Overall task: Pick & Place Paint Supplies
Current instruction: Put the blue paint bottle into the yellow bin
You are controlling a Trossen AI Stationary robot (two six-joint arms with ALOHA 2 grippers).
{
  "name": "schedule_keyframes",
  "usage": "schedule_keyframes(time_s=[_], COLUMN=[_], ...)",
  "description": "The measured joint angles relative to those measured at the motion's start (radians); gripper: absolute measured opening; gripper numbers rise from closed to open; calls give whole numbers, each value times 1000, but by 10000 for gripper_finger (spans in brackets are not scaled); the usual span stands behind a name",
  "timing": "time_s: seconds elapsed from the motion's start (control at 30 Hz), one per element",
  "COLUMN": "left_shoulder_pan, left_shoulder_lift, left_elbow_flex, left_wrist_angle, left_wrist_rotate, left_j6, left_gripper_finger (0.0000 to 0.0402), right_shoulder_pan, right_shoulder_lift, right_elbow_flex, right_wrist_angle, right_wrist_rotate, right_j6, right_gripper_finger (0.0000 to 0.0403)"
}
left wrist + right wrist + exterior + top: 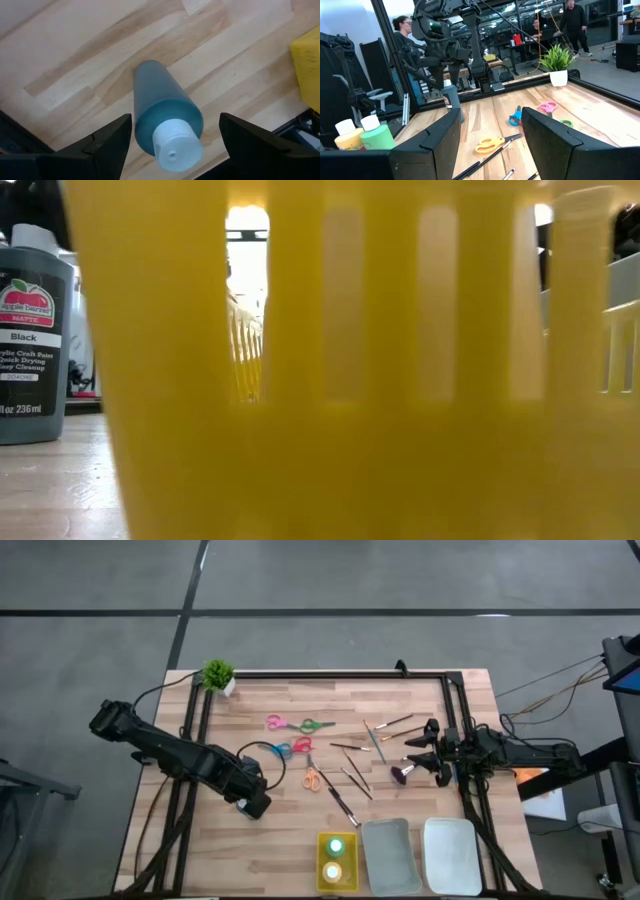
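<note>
Left tool [170, 137] gapes wide around a smooth, tapered grey bottle [162, 110]; right tool [490, 135] open, empty.

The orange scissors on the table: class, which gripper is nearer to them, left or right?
Left. The left gripper sits just beside the orange scissors, toward the table's left side. The right gripper is farther off on their other side, beyond the scattered brushes.

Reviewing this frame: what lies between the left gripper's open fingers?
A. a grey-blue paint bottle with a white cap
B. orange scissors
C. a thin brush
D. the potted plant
A: the left wrist view shows the grey-blue paint bottle between the open fingers of the left gripper, apparently untouched.
</note>
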Motion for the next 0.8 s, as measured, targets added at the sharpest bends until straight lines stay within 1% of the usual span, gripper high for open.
schedule_keyframes(time_s=[0.2,0.43,0.63,0.73,0.8], left_shoulder_pan=[0,0,0,0,0], left_shoulder_lift=[0,0,0,0,0], left_elbow_flex=[-60,-109,-115,-115,-115], left_wrist_angle=[46,93,120,127,130], left_wrist_rotate=[49,60,60,59,59], left_j6=[-7,-17,-6,2,4], left_gripper_finger=[304,304,300,293,279], right_shoulder_pan=[0,0,0,0,0], right_shoulder_lift=[0,0,0,0,0], right_elbow_flex=[0,0,0,0,0], right_wrist_angle=[0,0,0,0,0], right_wrist_rotate=[0,0,0,0,0], right_j6=[0,0,0,0,0], right_gripper_finger=[207,207,207,207,207])
